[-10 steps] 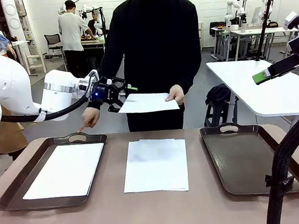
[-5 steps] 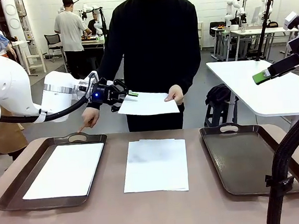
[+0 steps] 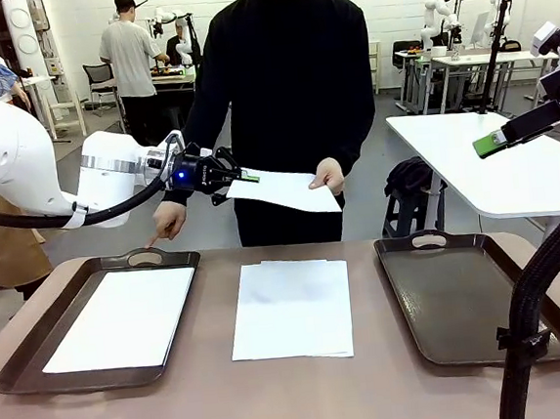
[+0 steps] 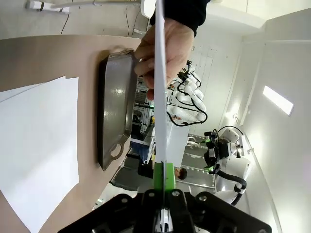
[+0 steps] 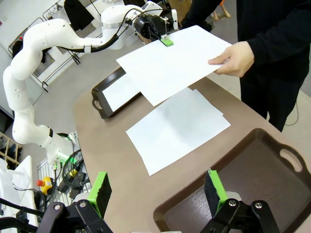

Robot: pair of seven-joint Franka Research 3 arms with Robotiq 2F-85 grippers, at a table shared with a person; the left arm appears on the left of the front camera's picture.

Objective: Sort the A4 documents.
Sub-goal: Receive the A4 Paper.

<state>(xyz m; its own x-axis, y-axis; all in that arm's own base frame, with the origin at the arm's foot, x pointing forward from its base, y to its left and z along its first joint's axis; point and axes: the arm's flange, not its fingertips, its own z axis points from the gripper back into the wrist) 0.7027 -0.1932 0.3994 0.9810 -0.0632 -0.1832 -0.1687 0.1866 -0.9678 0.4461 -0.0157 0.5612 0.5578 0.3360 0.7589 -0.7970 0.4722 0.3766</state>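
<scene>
One A4 document [image 3: 288,189] hangs in the air above the table's far edge. My left gripper [image 3: 248,177] is shut on its left edge, and a person's hand [image 3: 329,177] holds its right edge. The left wrist view shows that sheet [image 4: 160,97] edge-on between the closed green pads [image 4: 163,177]. A stack of A4 documents [image 3: 292,308] lies on the table's middle, and another sheet [image 3: 123,318] lies in the left tray [image 3: 23,354]. My right gripper [image 5: 158,191] is open and holds nothing, high above the right tray [image 5: 233,170].
The right tray [image 3: 464,296] is dark brown with nothing in it. The person's other hand [image 3: 168,222] points down at the left tray's far handle. The right arm's black cable [image 3: 525,316] hangs at the front right. A white side table [image 3: 512,170] stands behind.
My left gripper's jaws have closed onto the sheet's left edge. The sheet has tipped slightly, its right side lower. The right arm has stayed still.
</scene>
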